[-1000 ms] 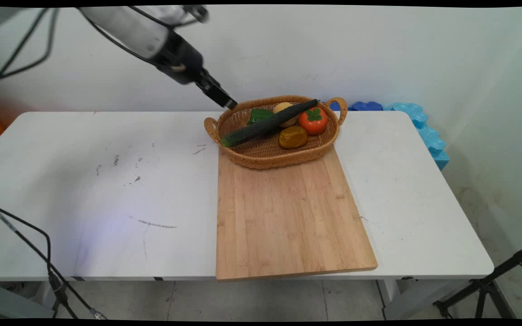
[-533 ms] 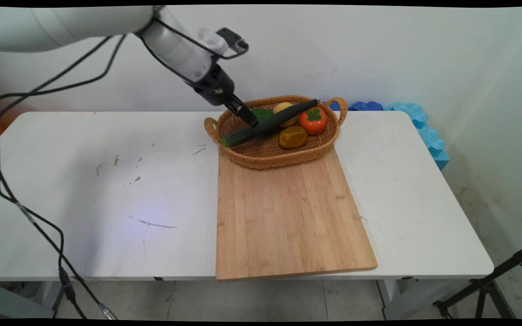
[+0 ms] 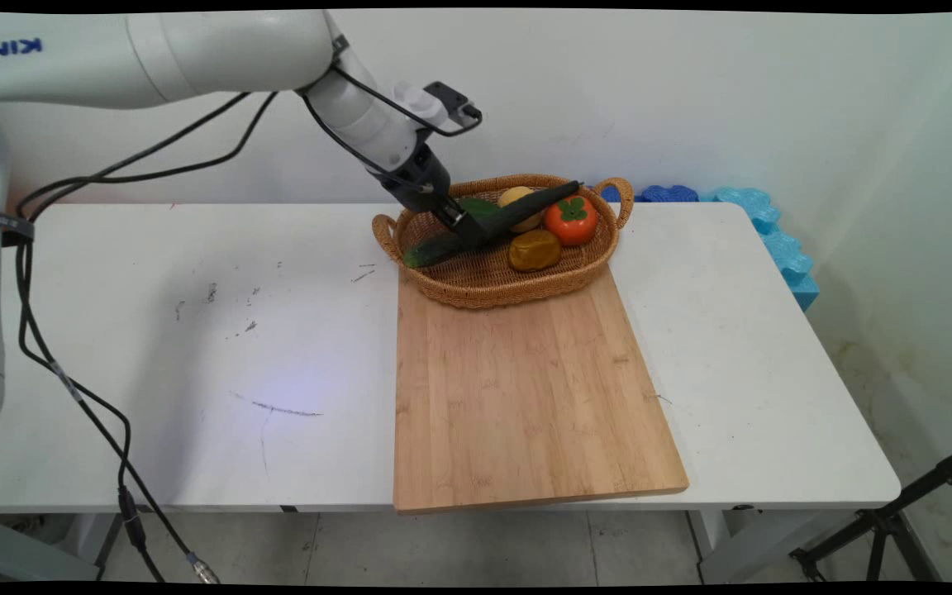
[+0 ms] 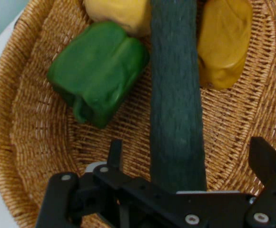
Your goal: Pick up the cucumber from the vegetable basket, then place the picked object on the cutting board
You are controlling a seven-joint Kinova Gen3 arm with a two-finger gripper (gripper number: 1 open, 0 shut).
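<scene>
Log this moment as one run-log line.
pincer: open, straddling long dark green cucumber | in: oval wicker basket | beside: green bell pepper

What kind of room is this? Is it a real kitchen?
Probably not a kitchen; more likely a robot lab. A robot arm's gripper reaches into a wicker basket of toy-looking vegetables on a plain white table, with a tripod leg on the bare floor.

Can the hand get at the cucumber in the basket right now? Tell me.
Probably yes. The open hand already straddles the cucumber, a finger on each side, with nothing lying over it. The green pepper sits close beside it in the basket but does not seem to block the fingers.
</scene>
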